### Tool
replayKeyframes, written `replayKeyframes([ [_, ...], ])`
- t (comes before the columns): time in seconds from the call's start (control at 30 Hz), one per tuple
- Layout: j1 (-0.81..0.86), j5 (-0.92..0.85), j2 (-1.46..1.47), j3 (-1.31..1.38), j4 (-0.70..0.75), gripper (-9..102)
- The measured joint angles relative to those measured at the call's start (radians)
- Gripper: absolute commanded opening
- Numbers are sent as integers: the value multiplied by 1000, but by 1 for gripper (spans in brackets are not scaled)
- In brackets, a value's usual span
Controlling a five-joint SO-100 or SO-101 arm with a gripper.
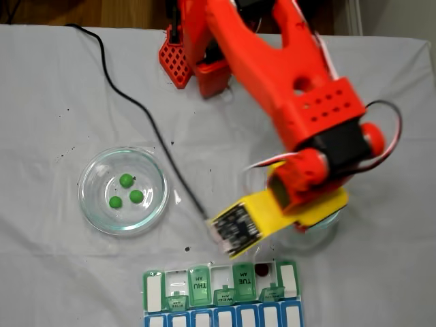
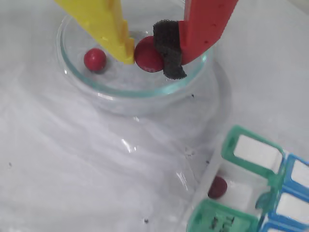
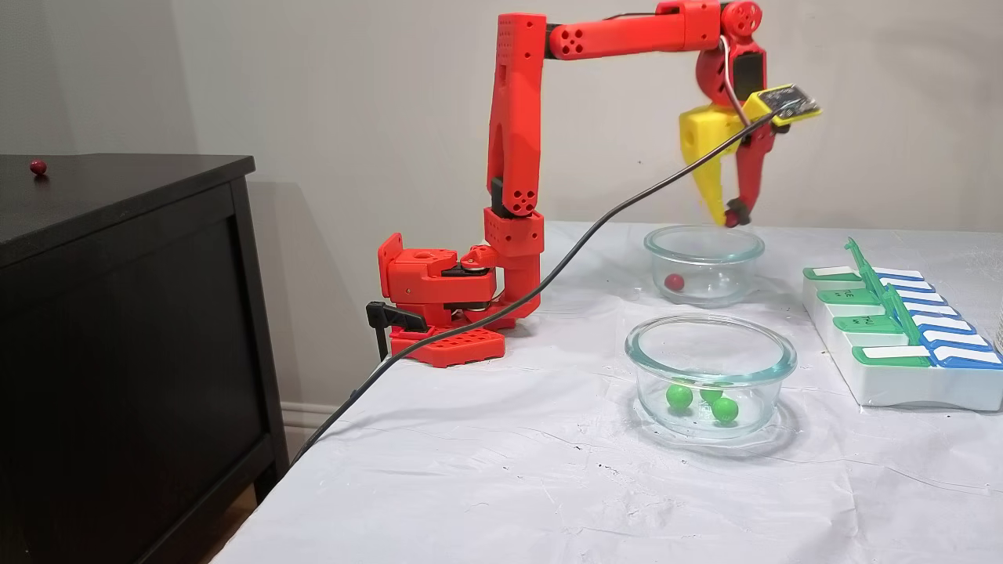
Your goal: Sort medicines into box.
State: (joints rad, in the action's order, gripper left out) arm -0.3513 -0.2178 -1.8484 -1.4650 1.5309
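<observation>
Above the far dish, by view:

Fixed view from above: my arm hides most of the far dish [image 1: 328,221]. Near dish [image 1: 123,190] holds three green balls [image 1: 127,180]. Box [image 1: 221,289] lies along the bottom edge; one compartment shows a dark red ball [image 1: 262,272] beside the TUE lid.

Wrist view: my claw [image 2: 155,60] is clamped on a red ball [image 2: 146,54], yellow finger [image 2: 113,34] on one side, the black pad [image 2: 169,50] of the red finger on the other. Second red ball [image 2: 95,59] rests loose in the dish [image 2: 135,89]. Box corner [image 2: 241,193] sits lower right, with a red ball [image 2: 217,187] in an open cell.

Side fixed view: my claw [image 3: 729,213] hangs just over the far dish rim [image 3: 704,239], the held ball at its tip. One red ball [image 3: 674,282] lies inside the dish. Green balls [image 3: 679,396] wait in the near dish [image 3: 709,368]. Box [image 3: 901,345] stands to the right. A stray red ball [image 3: 38,166] sits on the black cabinet [image 3: 117,235].

Risk, slip: the ball is glossy and round; I judge a light pinch could let it squirt out during the carry.

Risk, miss: cells are narrow; releasing off-centre could bounce the ball onto the cloth [image 3: 509,454].

Risk, snag: the raised lids could catch my fingers on descent.
</observation>
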Motion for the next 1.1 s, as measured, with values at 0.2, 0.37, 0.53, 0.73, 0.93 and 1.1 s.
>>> replayKeyframes([
  [0.2,147,-98,0,0,-129,0],
  [0.37,216,-140,0,-69,-262,0],
  [0.53,249,-178,20,-80,-344,0],
  [0.73,285,-172,170,-43,-416,0],
  [0.93,285,-164,212,-6,-445,0],
  [1.1,285,-152,261,49,-448,0],
])
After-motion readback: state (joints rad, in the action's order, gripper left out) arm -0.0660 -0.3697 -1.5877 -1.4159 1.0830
